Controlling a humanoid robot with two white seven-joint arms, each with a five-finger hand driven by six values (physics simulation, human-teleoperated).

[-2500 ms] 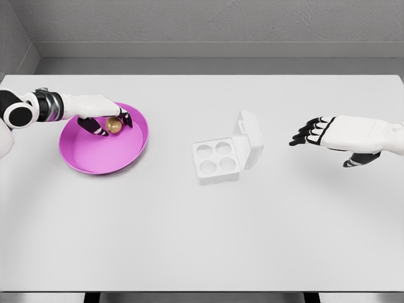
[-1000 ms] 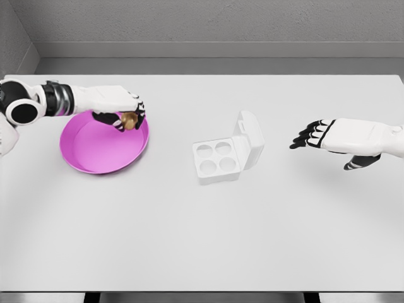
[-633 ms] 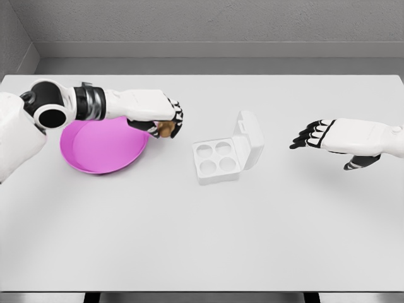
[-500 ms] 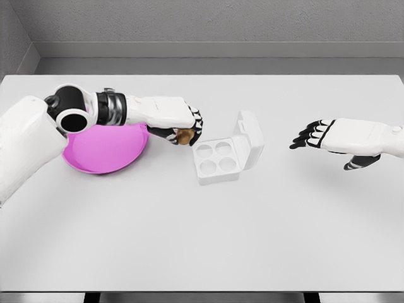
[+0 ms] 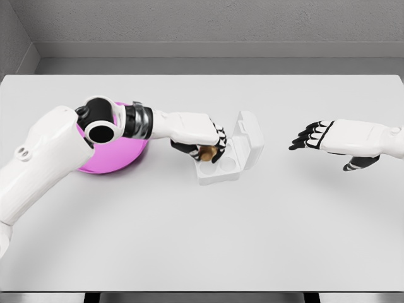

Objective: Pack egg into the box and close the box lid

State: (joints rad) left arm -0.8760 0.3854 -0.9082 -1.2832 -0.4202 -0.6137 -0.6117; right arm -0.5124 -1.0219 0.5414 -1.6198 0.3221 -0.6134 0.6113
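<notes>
The small golden-brown egg is pinched between the black fingertips of the left hand, held directly over the left cups of the small white four-cup egg box; whether it touches the tray cannot be told. The box sits near the middle of the white tabletop with its hinged white lid standing open on the right side. The left arm reaches across from the picture's left, partly covering the round magenta plastic plate that lies to the left of the box. Well to the right of the box, the right hand hovers above the table, fingers spread loosely toward the box and holding nothing.
</notes>
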